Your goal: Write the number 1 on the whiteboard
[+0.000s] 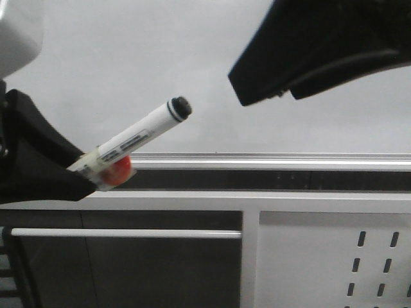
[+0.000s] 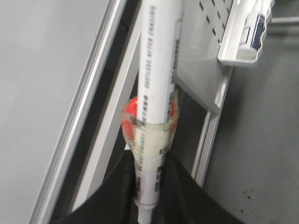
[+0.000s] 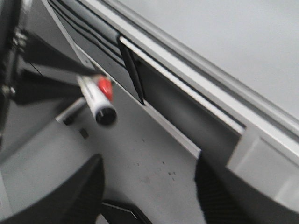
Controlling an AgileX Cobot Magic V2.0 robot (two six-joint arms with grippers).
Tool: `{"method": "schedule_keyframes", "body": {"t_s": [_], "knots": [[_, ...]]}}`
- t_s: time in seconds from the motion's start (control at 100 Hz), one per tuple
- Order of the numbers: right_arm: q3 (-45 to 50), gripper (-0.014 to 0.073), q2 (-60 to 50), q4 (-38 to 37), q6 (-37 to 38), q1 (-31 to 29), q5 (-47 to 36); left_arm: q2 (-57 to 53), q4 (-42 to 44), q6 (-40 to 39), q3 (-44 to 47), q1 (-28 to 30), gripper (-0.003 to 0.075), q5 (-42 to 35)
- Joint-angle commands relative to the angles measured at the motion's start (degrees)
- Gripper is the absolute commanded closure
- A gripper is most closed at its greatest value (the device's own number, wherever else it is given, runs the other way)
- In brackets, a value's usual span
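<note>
The whiteboard (image 1: 192, 64) fills the upper front view above its silver rail (image 1: 270, 160). No black stroke shows on it. My left gripper (image 1: 87, 176) is shut on a white marker pen (image 1: 138, 138) that points up and to the right, its black end well out from the board. A red-orange lump (image 1: 117, 172) is taped to the pen at the jaws. The left wrist view shows the pen (image 2: 156, 70) clamped between the fingers (image 2: 121, 196). My right gripper (image 1: 273, 93) hangs at the upper right, open and empty (image 3: 147, 186). It sees the pen (image 3: 98, 100).
Below the rail stand a white frame and a perforated grey panel (image 1: 359, 269). A white tray (image 2: 243, 46) holding a small bottle hangs on that panel. A white bar (image 1: 128, 233) crosses the dark lower left.
</note>
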Motion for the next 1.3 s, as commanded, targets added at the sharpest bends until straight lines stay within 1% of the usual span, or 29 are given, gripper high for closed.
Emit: {"method": "schedule_keyframes", "body": {"t_s": [0.0,0.1,0.2,0.27,0.39,0.75,0.99,1.29], "knots": [[-2.5,0.0157,-0.5,1.3,-0.5,0.3,-5.5,-1.0,0.3,-0.7,-1.8,-0.5,0.0738,-6.7],[-2.9,0.0213,-0.5,1.5,-0.5,1.0,-5.3,-1.0,0.3,-0.7,-1.8,-0.5,0.0738,-7.2],[-3.4,0.0237,-0.4,1.8,-0.5,2.0,-5.9,-1.0,0.3,-0.7,-1.9,-0.5,0.0738,-7.2],[-3.6,0.0237,-0.4,2.3,-0.5,2.7,-6.8,-1.0,0.3,-0.7,-2.3,-0.5,0.0738,-7.2],[-3.7,0.0237,-0.1,2.8,-0.5,3.7,-8.3,-1.0,0.3,-0.7,-2.5,-0.6,0.0738,-9.7],[-3.8,0.0237,4.3,3.6,-0.5,3.8,-8.9,-1.0,1.6,-0.7,-2.5,-0.7,0.0738,-13.8],[-5.2,0.0237,7.6,3.6,-0.5,3.8,-9.0,-1.0,4.5,-0.7,-2.5,-3.6,0.0738,-12.8],[-5.7,0.0239,9.1,3.6,-0.5,3.8,-8.7,-1.0,4.3,-0.7,-2.5,-3.4,0.0738,-10.7]]}}
